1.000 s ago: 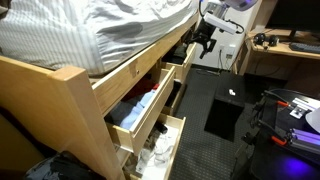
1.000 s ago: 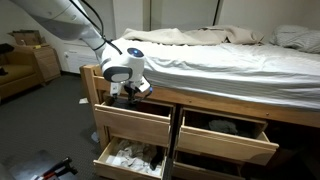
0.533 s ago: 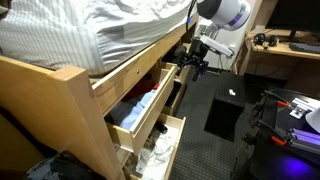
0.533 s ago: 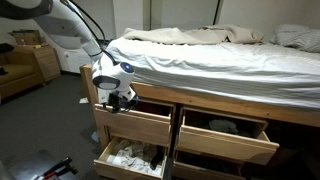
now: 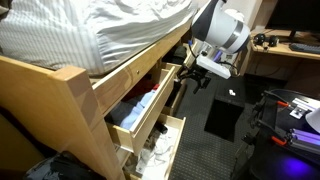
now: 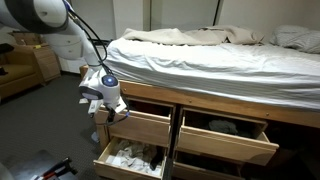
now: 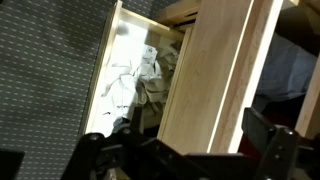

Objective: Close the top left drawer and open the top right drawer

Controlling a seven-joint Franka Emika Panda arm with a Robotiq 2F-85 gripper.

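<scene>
gripper [image 6: 108, 112]: fingers spread apart in the wrist view, nothing pinched between them
arm [image 5: 225, 30]: white, reaching down to the bed frame, off the desk corner nearest the bed
top left drawer [image 6: 140, 125]: pulled out of the frame, with the gripper at the outer end of its front panel; whether they touch cannot be told
top right drawer [image 6: 225, 138]: also pulled out, just beside the top left drawer, with dark clothing inside
bottom drawer [image 6: 125, 158]: under the top left drawer, open, holding crumpled white cloth, which also shows in the wrist view
bed [image 6: 220, 55]: rumpled white bedding above both top drawers
desk [image 5: 285, 52]: wooden, with cables on it, well apart from the drawers
black mat [image 5: 225, 112]: flat on the floor before the desk's front edge
</scene>
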